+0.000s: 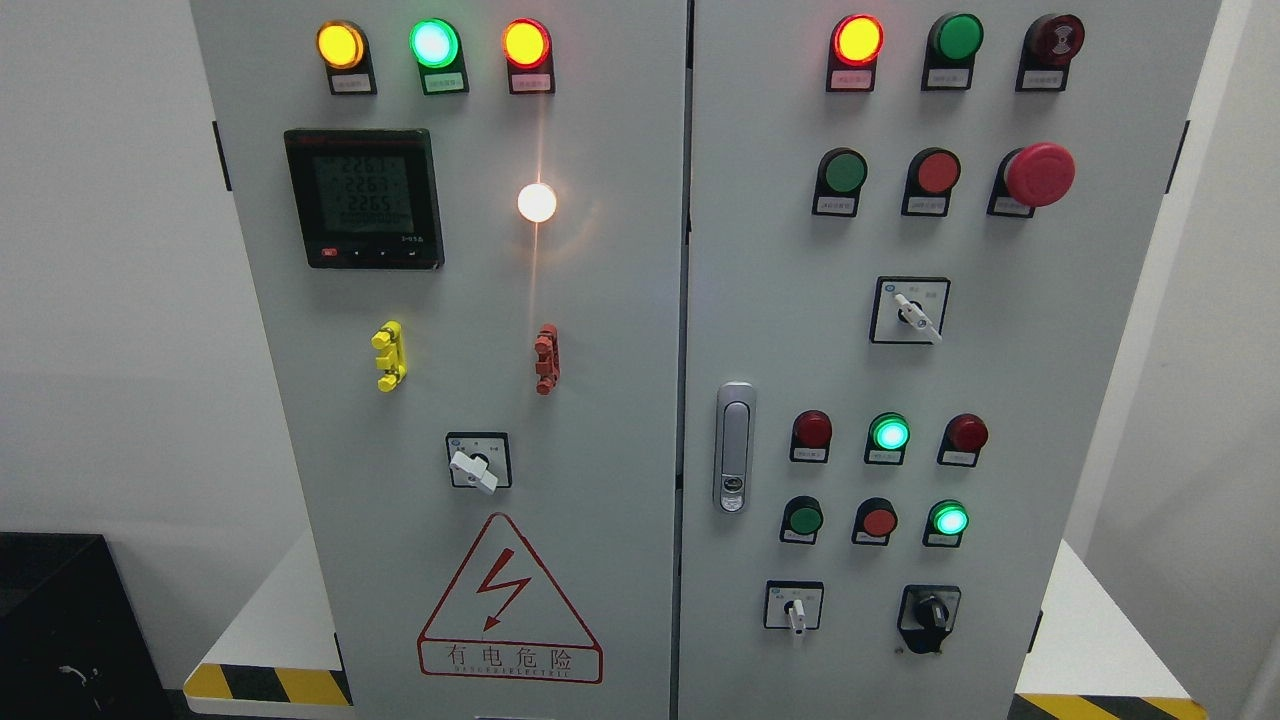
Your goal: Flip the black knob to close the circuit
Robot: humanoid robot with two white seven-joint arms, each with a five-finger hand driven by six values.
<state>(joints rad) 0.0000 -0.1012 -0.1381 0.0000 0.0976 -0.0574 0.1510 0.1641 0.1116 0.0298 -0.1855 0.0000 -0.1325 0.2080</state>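
Note:
The black knob (930, 614) is a rotary switch at the lower right of the right cabinet door (1080, 400). Its handle points roughly straight up, tilted slightly left. A white-handled selector (796, 609) sits just left of it. Neither of my hands nor any arm shows in the head view.
The grey cabinet has two doors with a latch handle (734, 447) between them. Lit lamps, push buttons and a red mushroom stop button (1038, 174) fill the right door. A meter (363, 197), white selectors (474, 467) (916, 313) and a warning triangle (508, 603) are also on the cabinet.

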